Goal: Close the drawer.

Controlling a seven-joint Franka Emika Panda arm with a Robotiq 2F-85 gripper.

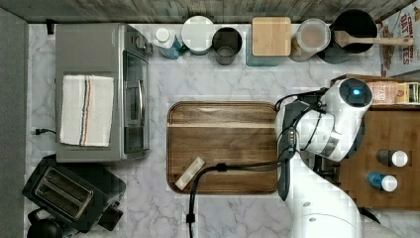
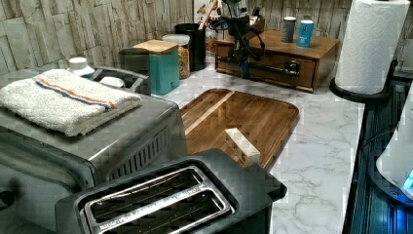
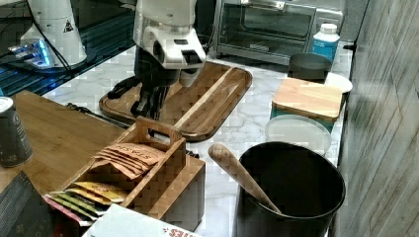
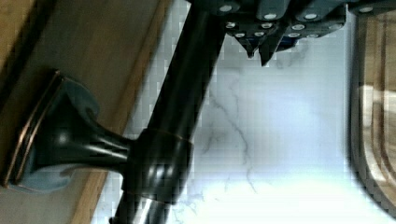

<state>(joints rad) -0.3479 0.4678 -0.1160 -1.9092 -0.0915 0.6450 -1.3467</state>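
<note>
Wooden drawer (image 2: 272, 73) directly behind end effector (image 2: 242, 68)

White marble counter (image 1: 228, 84), grey stone-tile wall (image 2: 73, 24)

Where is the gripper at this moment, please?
In the left view, the gripper is at the drawer's black handle, beyond the wooden tray.

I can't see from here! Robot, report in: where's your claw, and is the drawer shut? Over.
Claw at the drawer's black bar handle, fingertips together. Drawer looks nearly flush with the cabinet front. Nothing seen blocking it. Over.
</note>
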